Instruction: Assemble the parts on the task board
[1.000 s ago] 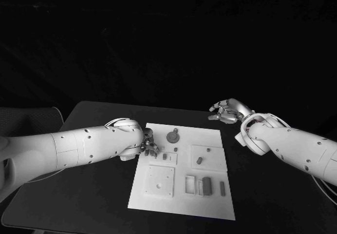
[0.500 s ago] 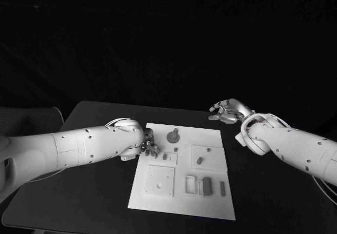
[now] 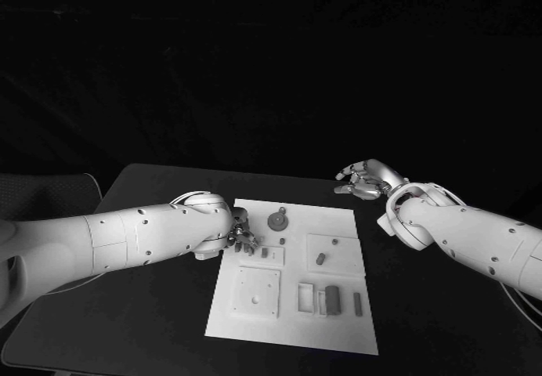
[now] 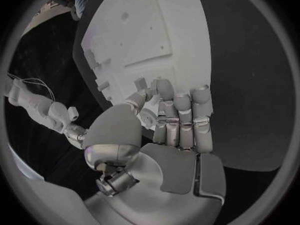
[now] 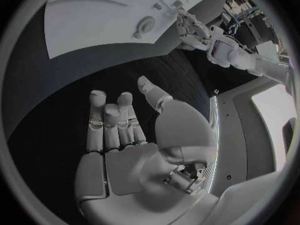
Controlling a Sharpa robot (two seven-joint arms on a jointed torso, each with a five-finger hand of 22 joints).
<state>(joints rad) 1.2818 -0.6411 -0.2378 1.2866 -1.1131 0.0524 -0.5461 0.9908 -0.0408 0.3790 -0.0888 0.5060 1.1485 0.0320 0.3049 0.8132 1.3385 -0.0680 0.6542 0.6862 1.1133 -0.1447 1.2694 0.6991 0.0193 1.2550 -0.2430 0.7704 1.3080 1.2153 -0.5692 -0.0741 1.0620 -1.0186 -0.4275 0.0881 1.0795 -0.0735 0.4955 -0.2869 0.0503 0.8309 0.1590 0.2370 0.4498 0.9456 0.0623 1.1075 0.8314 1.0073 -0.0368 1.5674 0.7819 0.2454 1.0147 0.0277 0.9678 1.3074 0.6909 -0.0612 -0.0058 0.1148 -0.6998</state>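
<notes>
Head view, with both wrist views. The task board (image 3: 296,274) lies at centre frame on the black counter (image 3: 147,313), its long sides running from upper centre toward the lower edge. The left hand (image 3: 240,237) sits over the board's upper-left edge, fingers bunched and pointing down beside a small part (image 3: 265,252) seated in a raised square; in the left wrist view the fingers (image 4: 181,120) curl against the thumb at the board's rim, and whether a part is pinched between them cannot be told. The right hand (image 3: 363,180) hovers off the board at upper right of the frame, over bare counter, fingers loosely curled and holding nothing; the right wrist view shows its fingers (image 5: 112,120) apart and empty. A round part (image 3: 278,221) with a small tab lies near the board's top edge; an oblong part (image 3: 321,257) rests in the square at right of centre; a thick cylinder and a thin rod lie flat beside the lower-right trays. The step in hand appears to be a grasp or seating at the upper-left square, which probably calls for a slow vertical approach, fingertips square to the part, and no sideways push that could slide the board. Open counter surrounds the board on all sides; the left forearm crosses the left margin, so room there is tightest.
</notes>
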